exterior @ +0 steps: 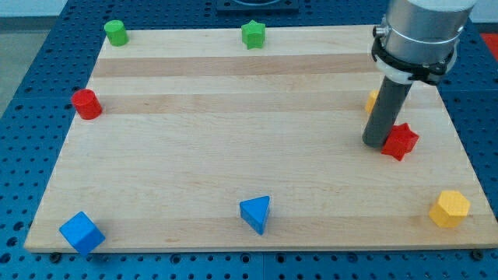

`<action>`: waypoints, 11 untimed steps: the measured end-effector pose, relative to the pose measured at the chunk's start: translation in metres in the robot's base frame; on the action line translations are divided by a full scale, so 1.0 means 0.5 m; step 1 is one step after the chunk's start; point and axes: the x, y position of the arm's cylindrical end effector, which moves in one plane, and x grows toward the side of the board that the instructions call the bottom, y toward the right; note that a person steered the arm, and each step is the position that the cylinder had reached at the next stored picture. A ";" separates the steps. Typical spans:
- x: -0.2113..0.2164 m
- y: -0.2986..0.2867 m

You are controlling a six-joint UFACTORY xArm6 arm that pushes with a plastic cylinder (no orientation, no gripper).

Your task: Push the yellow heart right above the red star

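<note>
The red star [401, 142] lies on the wooden board near the view's right. Only a small yellow-orange sliver [372, 100] shows just above and left of it, mostly hidden behind my rod; I take it for the yellow heart, though its shape cannot be made out. My tip [375, 143] rests on the board, touching the star's left side and just below the yellow sliver.
A yellow hexagon [450, 208] sits at the lower right. A blue triangle [257, 213] lies at bottom centre and a blue cube [81, 232] at bottom left. A red cylinder [86, 103] is at the left edge, a green cylinder [116, 33] and a green star [252, 34] along the top.
</note>
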 end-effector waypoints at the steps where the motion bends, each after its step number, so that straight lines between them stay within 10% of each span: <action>1: -0.007 0.003; 4: -0.173 0.002; 11: -0.213 0.105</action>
